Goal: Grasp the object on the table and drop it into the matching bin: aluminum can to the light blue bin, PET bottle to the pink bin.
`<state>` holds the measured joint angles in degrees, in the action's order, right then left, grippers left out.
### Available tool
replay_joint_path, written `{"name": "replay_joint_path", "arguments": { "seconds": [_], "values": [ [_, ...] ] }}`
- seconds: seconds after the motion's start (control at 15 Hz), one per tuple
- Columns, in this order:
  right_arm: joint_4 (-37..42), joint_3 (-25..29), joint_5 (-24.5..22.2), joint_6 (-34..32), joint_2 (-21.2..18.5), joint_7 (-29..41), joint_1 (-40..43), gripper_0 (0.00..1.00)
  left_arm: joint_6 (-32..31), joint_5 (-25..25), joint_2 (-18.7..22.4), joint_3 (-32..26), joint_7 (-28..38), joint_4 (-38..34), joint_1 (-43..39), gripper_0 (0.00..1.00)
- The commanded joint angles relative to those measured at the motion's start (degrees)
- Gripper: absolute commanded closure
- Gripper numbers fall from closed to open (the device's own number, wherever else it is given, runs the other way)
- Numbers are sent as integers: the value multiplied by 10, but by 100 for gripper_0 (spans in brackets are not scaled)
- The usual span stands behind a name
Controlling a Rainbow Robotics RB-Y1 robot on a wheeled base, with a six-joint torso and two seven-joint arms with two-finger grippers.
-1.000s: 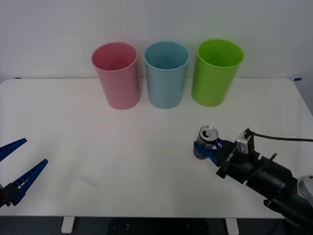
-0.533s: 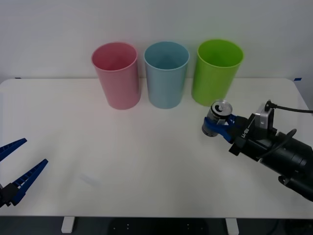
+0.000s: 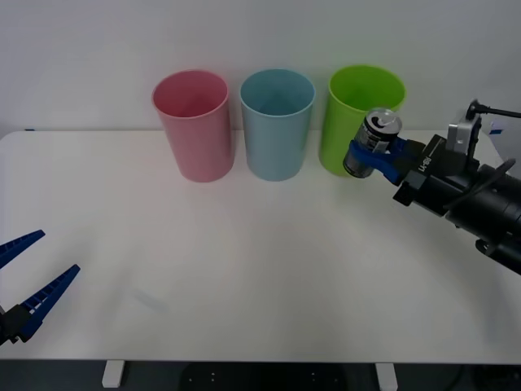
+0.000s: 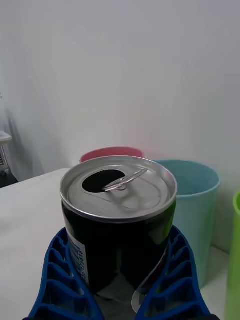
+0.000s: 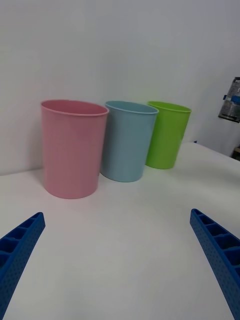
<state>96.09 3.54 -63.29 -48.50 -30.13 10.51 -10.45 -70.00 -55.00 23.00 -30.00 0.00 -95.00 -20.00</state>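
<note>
Front view: your right hand (image 3: pixel 376 155) pinches the aluminum can (image 3: pixel 373 143) off the desk (image 3: pixel 244 261), before the lime green bin (image 3: pixel 356 122), right of the light blue bin (image 3: pixel 277 122). Can label unreadable. Left hand (image 3: pixel 24 281) spread, partly cropped.

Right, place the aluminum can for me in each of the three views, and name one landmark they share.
Front view: the aluminum can is held off the table by the right pincer, in front of the lime green bin.
Right wrist view: the can sits between the blue fingers, lid open.
Left wrist view: the can is at the right edge, to the right of the green bin.
Shared landmark: the light blue bin.
</note>
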Motion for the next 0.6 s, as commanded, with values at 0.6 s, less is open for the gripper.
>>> {"name": "replay_joint_path", "arguments": {
  "seconds": [0.6],
  "values": [
    [-144,-30,-67,14,31,51,-198,100,0,0,0,0,0,0,0,0]
  ]
}}
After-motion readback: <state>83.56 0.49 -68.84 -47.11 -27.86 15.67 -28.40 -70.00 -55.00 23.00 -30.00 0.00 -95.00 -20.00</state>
